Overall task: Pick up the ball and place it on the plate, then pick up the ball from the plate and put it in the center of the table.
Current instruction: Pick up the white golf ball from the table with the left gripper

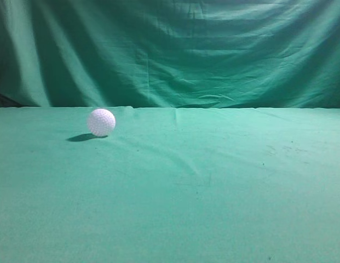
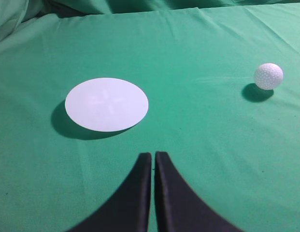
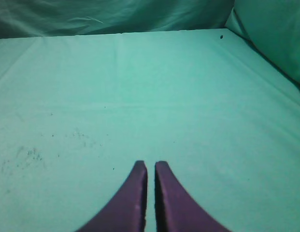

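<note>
The white dimpled ball (image 1: 101, 121) rests on the green table (image 1: 213, 186), left of the middle and towards the back. In the left wrist view the ball (image 2: 268, 76) lies far right, and a flat white round plate (image 2: 107, 104) lies on the cloth ahead and left of my left gripper (image 2: 153, 154). The left gripper is shut and empty, well short of both. My right gripper (image 3: 150, 164) is shut and empty over bare cloth (image 3: 150, 96). Neither gripper shows in the exterior view, and the plate is out of that view too.
A draped green backdrop curtain (image 1: 175, 49) hangs behind the table's far edge. Folded green cloth rises at the right (image 3: 270, 34) of the right wrist view. Dark specks (image 3: 29, 154) mark the cloth.
</note>
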Robot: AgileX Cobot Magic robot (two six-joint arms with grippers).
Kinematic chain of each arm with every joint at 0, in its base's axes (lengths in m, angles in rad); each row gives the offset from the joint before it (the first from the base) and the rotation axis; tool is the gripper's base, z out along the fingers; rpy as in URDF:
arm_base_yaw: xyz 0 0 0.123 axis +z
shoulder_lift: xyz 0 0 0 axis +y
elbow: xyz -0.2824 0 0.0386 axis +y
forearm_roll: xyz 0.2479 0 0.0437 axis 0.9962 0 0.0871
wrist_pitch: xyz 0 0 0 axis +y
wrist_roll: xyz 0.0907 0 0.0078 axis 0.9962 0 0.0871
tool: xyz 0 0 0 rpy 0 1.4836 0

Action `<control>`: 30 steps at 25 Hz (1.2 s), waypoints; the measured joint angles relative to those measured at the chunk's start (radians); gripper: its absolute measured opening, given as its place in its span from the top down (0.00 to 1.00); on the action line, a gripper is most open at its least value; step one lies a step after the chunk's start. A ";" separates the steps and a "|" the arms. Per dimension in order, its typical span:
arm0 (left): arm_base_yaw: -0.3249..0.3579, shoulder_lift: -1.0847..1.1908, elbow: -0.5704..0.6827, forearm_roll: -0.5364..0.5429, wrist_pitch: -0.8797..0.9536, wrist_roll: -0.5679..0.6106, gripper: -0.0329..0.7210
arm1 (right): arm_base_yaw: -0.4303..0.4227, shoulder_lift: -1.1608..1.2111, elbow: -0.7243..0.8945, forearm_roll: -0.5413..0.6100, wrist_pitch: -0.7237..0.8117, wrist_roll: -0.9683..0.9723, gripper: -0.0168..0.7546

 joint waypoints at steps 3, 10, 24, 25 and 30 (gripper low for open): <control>0.000 0.000 0.000 0.000 0.000 0.000 0.96 | 0.000 0.000 0.000 0.000 0.000 0.000 0.91; 0.000 0.000 0.000 0.000 0.000 0.000 0.96 | 0.000 0.000 0.000 0.000 0.000 0.000 0.91; 0.000 0.000 0.000 0.004 0.000 0.002 0.96 | 0.000 0.000 0.000 0.000 0.000 0.000 0.91; 0.000 0.000 0.000 0.012 0.000 0.007 0.96 | 0.000 0.000 0.000 0.000 0.000 0.000 0.91; 0.000 0.000 0.000 -0.025 -0.113 0.006 0.96 | 0.000 0.000 0.000 0.000 0.000 0.000 0.91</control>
